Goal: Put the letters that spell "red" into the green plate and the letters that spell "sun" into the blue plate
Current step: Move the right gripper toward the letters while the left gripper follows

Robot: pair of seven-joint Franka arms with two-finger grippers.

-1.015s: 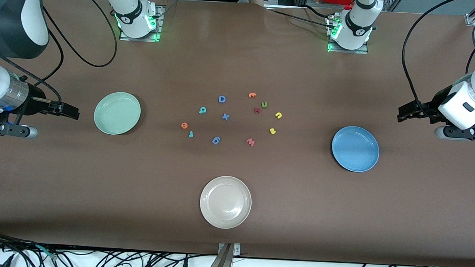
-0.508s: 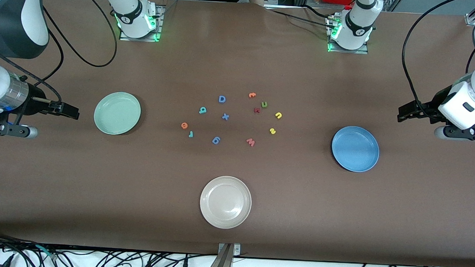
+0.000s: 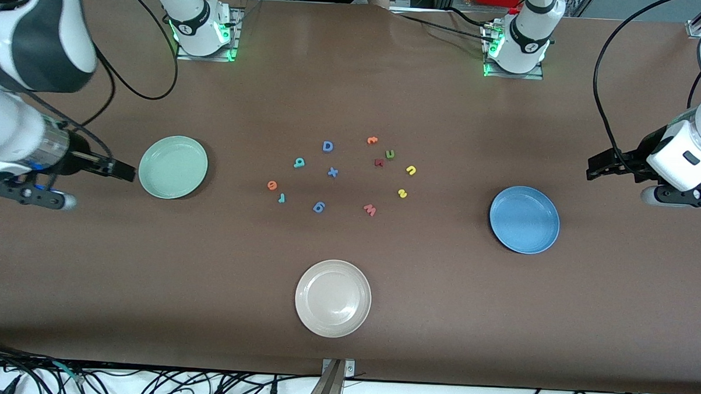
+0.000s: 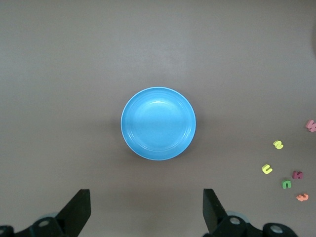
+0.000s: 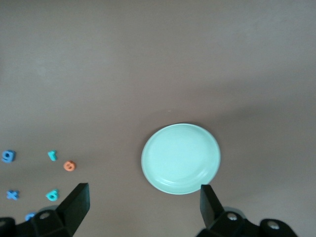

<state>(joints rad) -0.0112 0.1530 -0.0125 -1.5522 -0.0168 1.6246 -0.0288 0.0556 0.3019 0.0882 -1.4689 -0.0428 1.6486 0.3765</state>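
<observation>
right gripper hangs spread wide and empty just beside the green plate, at the right arm's end; left gripper waits released, near the blue plate; "red" letters and "sun" letters lie on the table between the plates

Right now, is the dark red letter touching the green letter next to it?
Cannot tell. In the front view the dark red letter and the green letter sit corner to corner; in the left wrist view a thin gap seems to separate them, not plainly.
</observation>
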